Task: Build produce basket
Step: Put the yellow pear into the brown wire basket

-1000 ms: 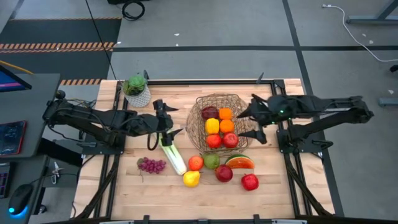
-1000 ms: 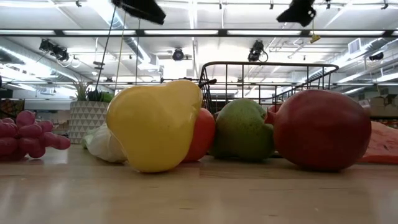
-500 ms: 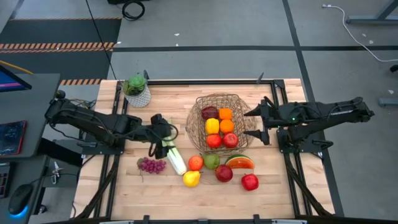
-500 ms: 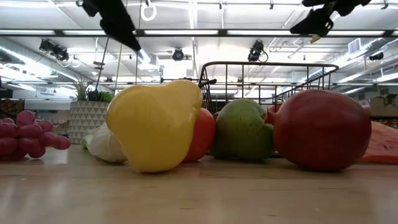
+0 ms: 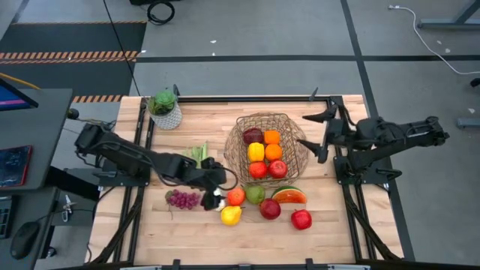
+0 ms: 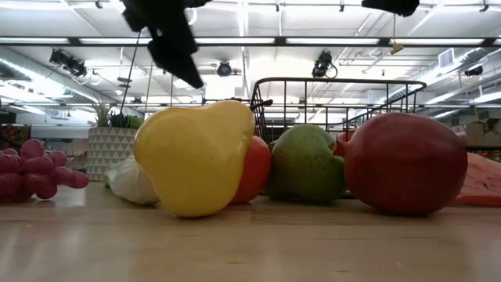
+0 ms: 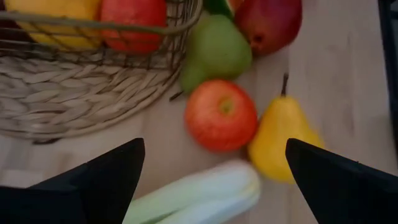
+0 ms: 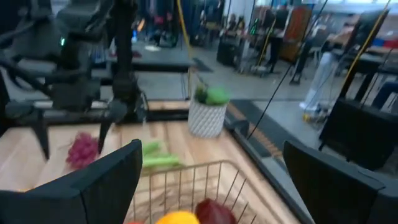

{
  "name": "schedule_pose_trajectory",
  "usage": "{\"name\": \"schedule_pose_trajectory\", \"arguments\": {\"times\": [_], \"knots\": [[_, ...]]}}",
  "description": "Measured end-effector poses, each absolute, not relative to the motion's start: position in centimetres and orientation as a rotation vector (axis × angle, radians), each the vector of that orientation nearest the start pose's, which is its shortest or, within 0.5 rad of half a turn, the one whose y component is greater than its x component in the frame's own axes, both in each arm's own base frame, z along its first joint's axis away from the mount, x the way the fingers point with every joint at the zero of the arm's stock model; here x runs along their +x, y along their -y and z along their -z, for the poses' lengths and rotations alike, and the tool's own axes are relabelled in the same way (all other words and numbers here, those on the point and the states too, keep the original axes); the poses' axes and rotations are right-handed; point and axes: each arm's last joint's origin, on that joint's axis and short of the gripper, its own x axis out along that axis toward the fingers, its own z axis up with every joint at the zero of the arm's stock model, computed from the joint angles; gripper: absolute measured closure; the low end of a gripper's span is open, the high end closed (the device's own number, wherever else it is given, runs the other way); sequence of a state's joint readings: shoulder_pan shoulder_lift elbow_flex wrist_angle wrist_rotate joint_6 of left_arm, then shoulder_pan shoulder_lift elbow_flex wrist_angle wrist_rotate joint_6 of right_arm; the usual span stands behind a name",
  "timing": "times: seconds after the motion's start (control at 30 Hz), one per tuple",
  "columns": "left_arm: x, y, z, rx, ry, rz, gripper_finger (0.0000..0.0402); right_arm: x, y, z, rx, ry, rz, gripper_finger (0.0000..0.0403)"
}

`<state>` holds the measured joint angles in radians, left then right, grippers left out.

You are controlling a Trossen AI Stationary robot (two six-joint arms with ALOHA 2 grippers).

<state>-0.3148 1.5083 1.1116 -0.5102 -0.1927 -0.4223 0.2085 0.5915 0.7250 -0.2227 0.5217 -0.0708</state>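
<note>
The round open-weave tan wire basket (image 5: 264,144) sits mid-bench and already holds what look like six pieces: a dark red one, two oranges, a yellow pepper and red apples. Left on the wooden bench (image 5: 150,232) in front of it are purple grapes (image 5: 182,199), a long green-white leek (image 7: 199,198), a red-orange apple (image 7: 221,114), a green pear (image 7: 215,51), a yellow pear (image 7: 283,137), a watermelon slice (image 5: 289,196) and two red apples. The left gripper (image 5: 213,189) hovers over the leek, fingers spread and empty. The right gripper (image 5: 324,133) waits beside the basket, fingers apart.

left gripper (image 5: 214,192) dropped from leek's (image 5: 201,161) leafy end to white end; right gripper (image 5: 321,135) withdrew from basket (image 5: 296,139).
</note>
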Motion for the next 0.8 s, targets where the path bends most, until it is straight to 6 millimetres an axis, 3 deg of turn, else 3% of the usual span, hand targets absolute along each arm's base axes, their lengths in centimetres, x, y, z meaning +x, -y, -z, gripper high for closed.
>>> {"name": "schedule_pose_trajectory", "arguments": {"times": [0.3,0.53,0.8], "knots": [[33.9,12.0,-25.8,-0.167,-0.907,-0.06,0.0005,12.4,-1.1,-33.5,-0.114,-0.098,0.341,0.0009],[36.6,12.9,-26.8,-0.184,-0.921,-0.108,0.0006,12.1,-1.1,-33.0,-0.109,-0.14,0.327,0.001],[38.7,13.8,-27.5,-0.216,-0.988,-0.172,0.0006,10.1,-0.7,-32.6,-0.083,-0.173,0.32,0.001]]}}
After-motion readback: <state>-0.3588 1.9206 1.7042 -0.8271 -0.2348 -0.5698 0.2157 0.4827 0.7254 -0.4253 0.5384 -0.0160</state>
